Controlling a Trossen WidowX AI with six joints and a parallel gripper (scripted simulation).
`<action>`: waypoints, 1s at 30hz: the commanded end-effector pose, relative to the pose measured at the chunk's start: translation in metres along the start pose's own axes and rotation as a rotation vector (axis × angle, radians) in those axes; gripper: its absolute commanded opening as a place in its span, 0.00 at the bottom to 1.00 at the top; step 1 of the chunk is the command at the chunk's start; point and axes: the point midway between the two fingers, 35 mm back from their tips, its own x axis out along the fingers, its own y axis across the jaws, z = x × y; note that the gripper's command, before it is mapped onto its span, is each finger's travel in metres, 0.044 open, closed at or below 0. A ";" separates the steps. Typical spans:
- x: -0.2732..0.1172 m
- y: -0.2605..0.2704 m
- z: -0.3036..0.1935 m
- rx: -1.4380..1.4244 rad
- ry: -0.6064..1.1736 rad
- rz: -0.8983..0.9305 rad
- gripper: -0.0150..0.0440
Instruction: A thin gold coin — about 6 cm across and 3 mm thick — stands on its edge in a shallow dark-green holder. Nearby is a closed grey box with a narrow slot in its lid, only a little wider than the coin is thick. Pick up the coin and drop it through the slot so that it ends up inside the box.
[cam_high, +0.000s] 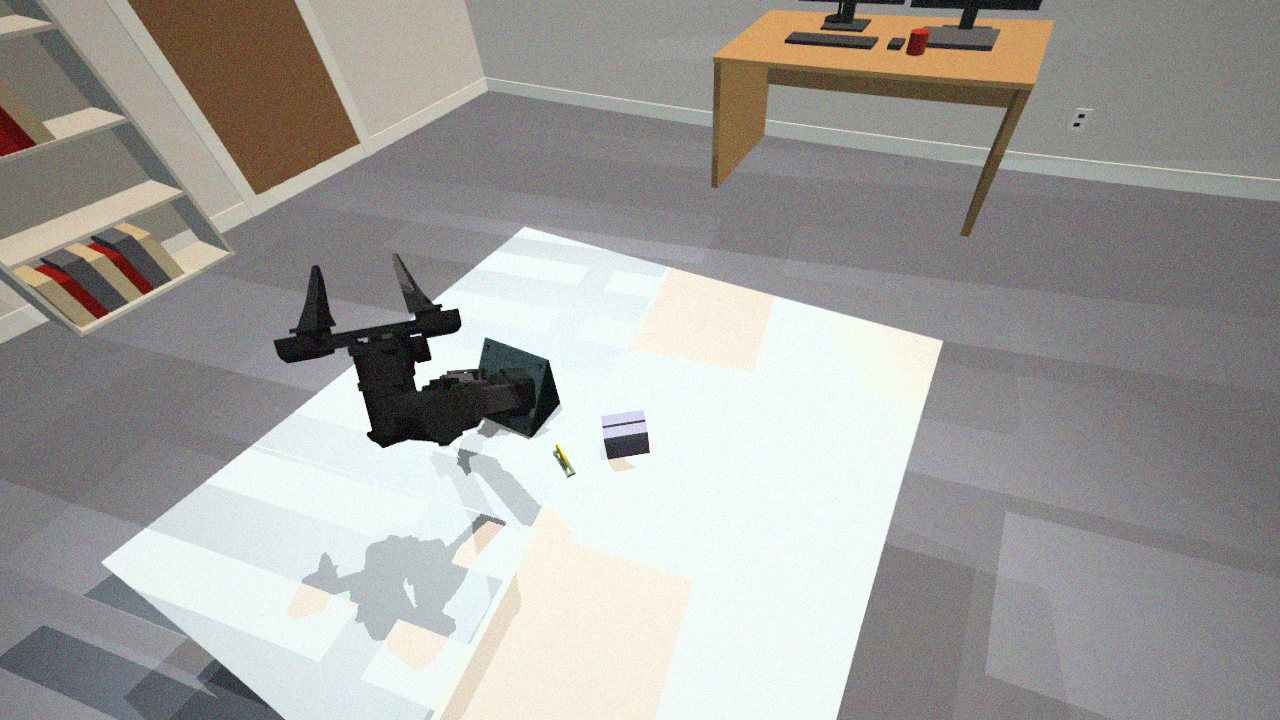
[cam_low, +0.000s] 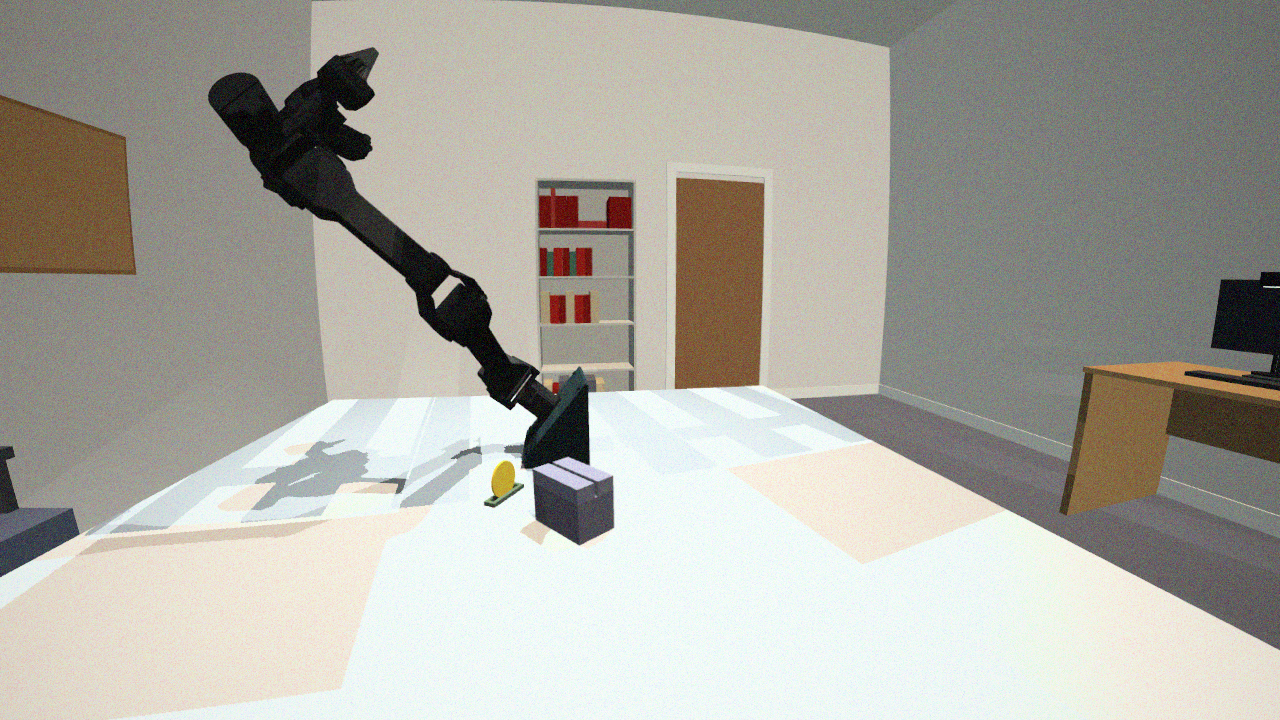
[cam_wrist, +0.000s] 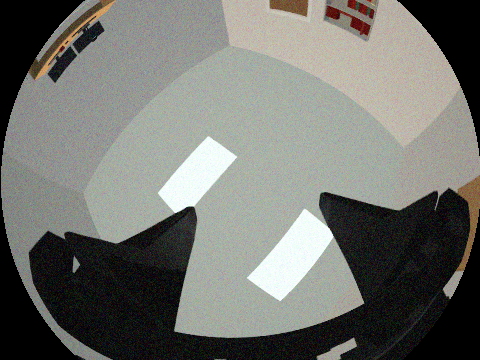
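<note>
The gold coin (cam_high: 561, 454) (cam_low: 503, 479) stands on edge in its dark-green holder (cam_high: 571, 473) (cam_low: 491, 502). The grey box (cam_high: 626, 443) (cam_low: 572, 510) stands beside the holder, closed, with a narrow dark slot across its pale lid. My gripper (cam_high: 355, 261) (cam_wrist: 259, 207) is open and empty, raised high above the table and far from the coin and the box. Its fingers point upward, and the wrist view shows only ceiling and walls between them. The coin, holder and box are not in the wrist view.
The arm's dark wedge-shaped base (cam_high: 546, 398) (cam_low: 572, 429) stands on the table (cam_high: 787, 501) (cam_low: 716, 608), close behind the box and the coin holder. The arm's shadow falls on the table. A desk (cam_high: 877, 62) (cam_low: 1118, 429) and a bookshelf (cam_high: 116, 197) (cam_low: 586, 344) stand away in the room.
</note>
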 end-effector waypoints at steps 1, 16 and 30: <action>0.000 -0.002 0.000 -0.006 0.000 -0.002 0.89; 0.052 -0.169 0.066 -0.401 -0.074 -0.451 0.53; -0.017 -0.329 0.154 -0.710 -0.016 -1.058 0.53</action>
